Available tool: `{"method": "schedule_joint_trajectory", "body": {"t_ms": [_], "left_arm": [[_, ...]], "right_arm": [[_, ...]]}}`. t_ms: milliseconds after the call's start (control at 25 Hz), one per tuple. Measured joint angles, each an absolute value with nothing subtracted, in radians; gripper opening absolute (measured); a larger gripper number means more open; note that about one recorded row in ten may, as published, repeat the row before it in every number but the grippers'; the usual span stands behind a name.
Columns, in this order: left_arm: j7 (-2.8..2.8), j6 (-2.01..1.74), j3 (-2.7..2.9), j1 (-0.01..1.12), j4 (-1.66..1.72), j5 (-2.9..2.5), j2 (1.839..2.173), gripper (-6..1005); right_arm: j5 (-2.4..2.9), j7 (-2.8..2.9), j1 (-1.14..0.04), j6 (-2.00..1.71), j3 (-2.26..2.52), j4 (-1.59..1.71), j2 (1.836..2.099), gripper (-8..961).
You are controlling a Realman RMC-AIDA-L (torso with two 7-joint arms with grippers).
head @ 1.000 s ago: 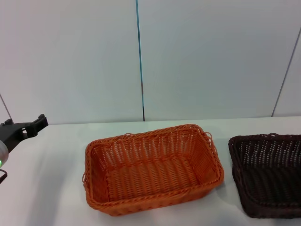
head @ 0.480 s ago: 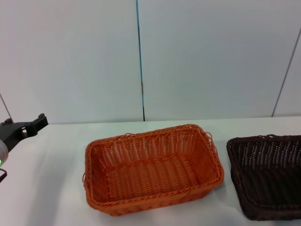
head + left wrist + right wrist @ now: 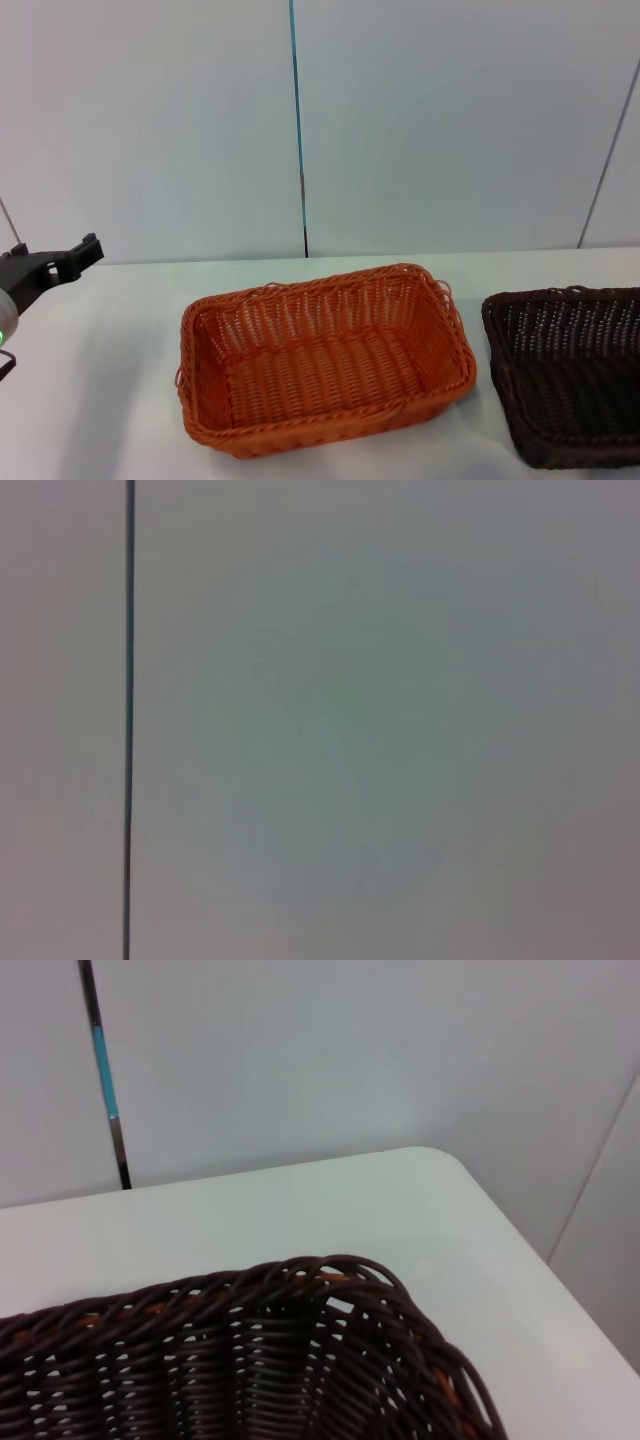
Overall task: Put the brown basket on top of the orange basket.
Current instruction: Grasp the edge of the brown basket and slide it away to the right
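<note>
Sitting right of orange basket, brown basket; right pincer unseen.

the orange basket is bright orange all over, its wicker woven in fine ribbed rows with a braided rim. to its right the brown basket is dark brown, almost black, in the same ribbed weave; in the right wrist view small flecks of orange show through its strands. both sit on a plain white table. the far wall is pale grey-white, crossed by a dark vertical seam with a light blue stretch. at far left, the left gripper is black.
</note>
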State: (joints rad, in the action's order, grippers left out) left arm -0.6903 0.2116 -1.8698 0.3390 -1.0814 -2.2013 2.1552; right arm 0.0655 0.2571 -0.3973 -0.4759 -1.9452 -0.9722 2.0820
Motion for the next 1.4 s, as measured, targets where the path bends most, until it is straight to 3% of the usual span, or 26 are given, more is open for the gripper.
{"method": "schedule_joint_trajectory", "body": {"t_ms": [560, 1400], "left_arm": [[-0.69, 0.21, -1.87, 0.339, -1.081, -2.201, 2.156, 935], [-0.69, 0.25, -1.868, 0.338, -1.09, -2.201, 2.158, 935]], "right_arm": [[0.076, 0.257, -0.387, -0.482, -1.945, -0.987, 2.08, 315], [0.135, 0.251, -0.385, -0.475, -1.91, -0.98, 2.08, 267]]}}
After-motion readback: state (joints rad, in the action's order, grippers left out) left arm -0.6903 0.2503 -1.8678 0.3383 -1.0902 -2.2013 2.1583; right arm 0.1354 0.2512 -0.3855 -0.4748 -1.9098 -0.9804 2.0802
